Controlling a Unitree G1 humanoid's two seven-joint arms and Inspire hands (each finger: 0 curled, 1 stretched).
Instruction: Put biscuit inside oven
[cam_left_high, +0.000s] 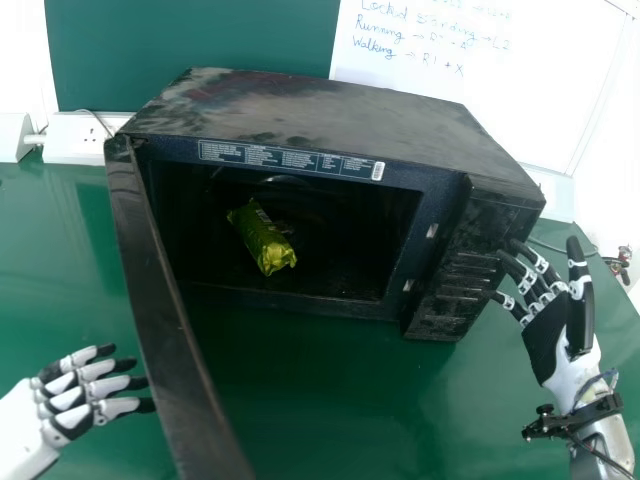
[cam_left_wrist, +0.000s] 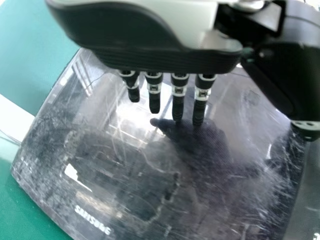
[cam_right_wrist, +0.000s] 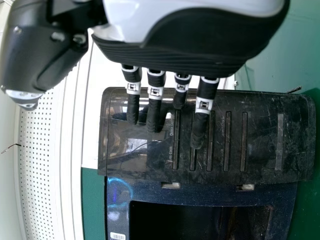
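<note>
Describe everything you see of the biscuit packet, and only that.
The biscuit packet is oblong, in shiny, crinkled yellow-green wrapping that looks like plastic film, with print along one side. Its near end looks gathered and creased; no tear is visible. It lies inside the open oven, slanted, its far end more to the robot's left than its near end. Nothing grips it; what it rests on is too dark to make out.

Handwriting (cam_left_high: 422, 66) on whiteboard (cam_left_high: 540, 110) — oven (cam_left_high: 330, 110) label (cam_left_high: 264, 156) — door (cam_left_wrist: 225, 205) lettering (cam_left_wrist: 92, 219).
</note>
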